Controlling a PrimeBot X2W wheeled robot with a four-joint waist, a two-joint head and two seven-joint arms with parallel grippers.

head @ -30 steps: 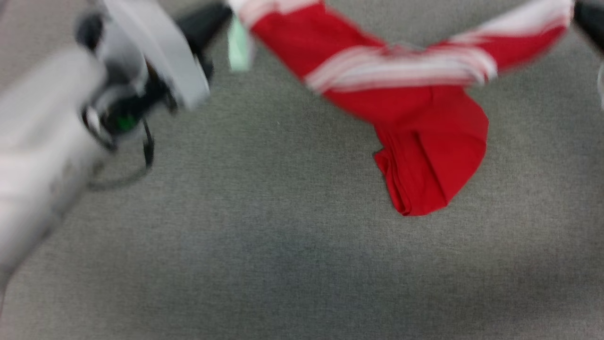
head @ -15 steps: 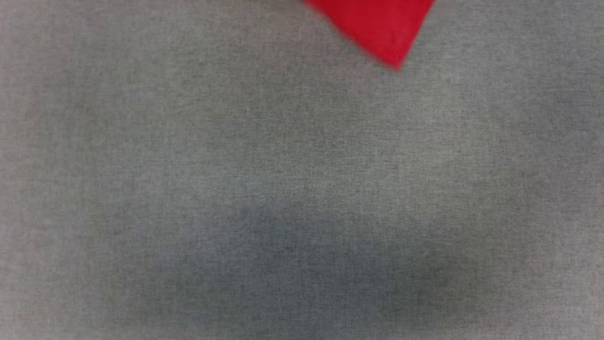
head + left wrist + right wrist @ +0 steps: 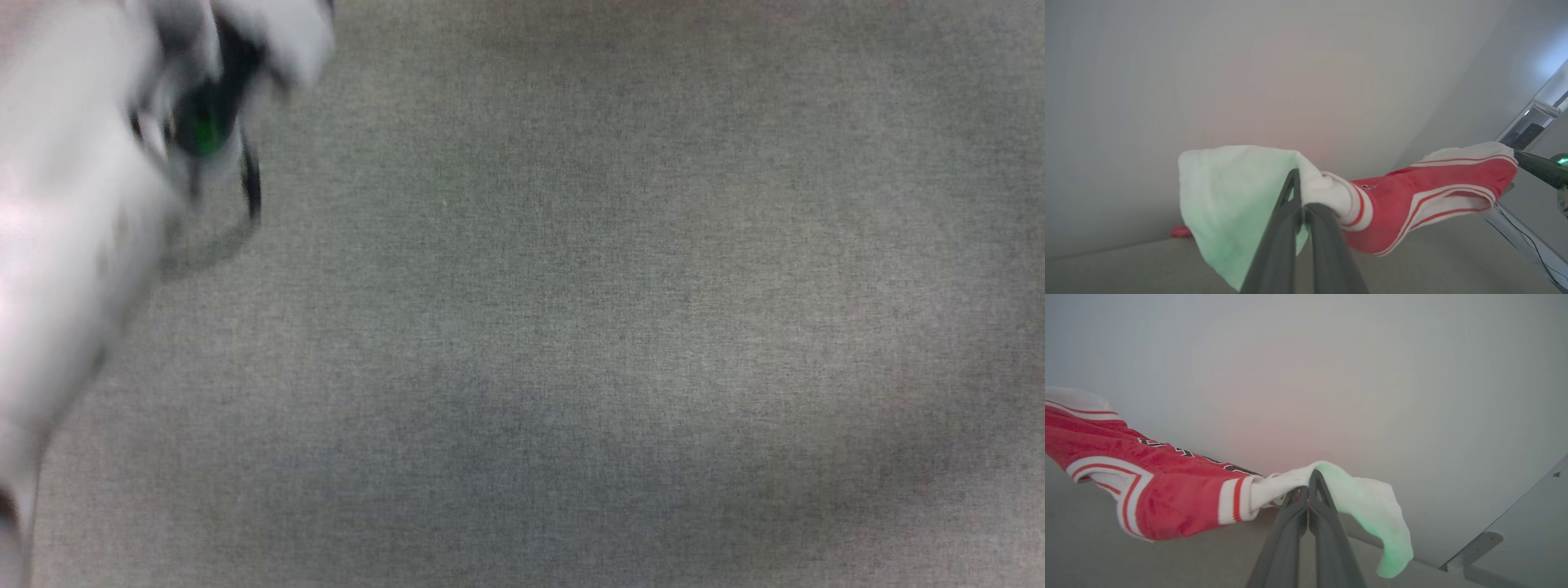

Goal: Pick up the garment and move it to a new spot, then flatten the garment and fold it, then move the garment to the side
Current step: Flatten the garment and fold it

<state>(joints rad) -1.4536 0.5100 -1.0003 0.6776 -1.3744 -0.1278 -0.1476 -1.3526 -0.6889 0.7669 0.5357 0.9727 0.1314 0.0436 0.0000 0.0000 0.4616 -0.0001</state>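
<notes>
The garment (image 3: 1425, 200) is red with white sections and red-and-white striped trim, and it hangs stretched in the air between my two grippers. My left gripper (image 3: 1299, 204) is shut on one white sleeve end, which looks green-tinted. From there the cloth runs right to the dark finger of my right gripper (image 3: 1537, 166). In the right wrist view my right gripper (image 3: 1307, 488) is shut on the other white end, and the garment (image 3: 1167, 486) sags off to the left with black, white-outlined lettering showing. My left forearm (image 3: 73, 212) is a pale blur at the upper left of the head view.
A grey cloth-covered surface (image 3: 571, 327) spreads below. A pale wall (image 3: 1290, 61) stands behind the garment. A metal rail (image 3: 1523, 241) runs along the surface's edge at the right, with a bracket (image 3: 1478, 543) beside my right gripper.
The head picture has shifted. The garment hung between both grippers in it a second ago, then showed as a red tip, and has since passed out over its top edge. My left forearm is back in it.
</notes>
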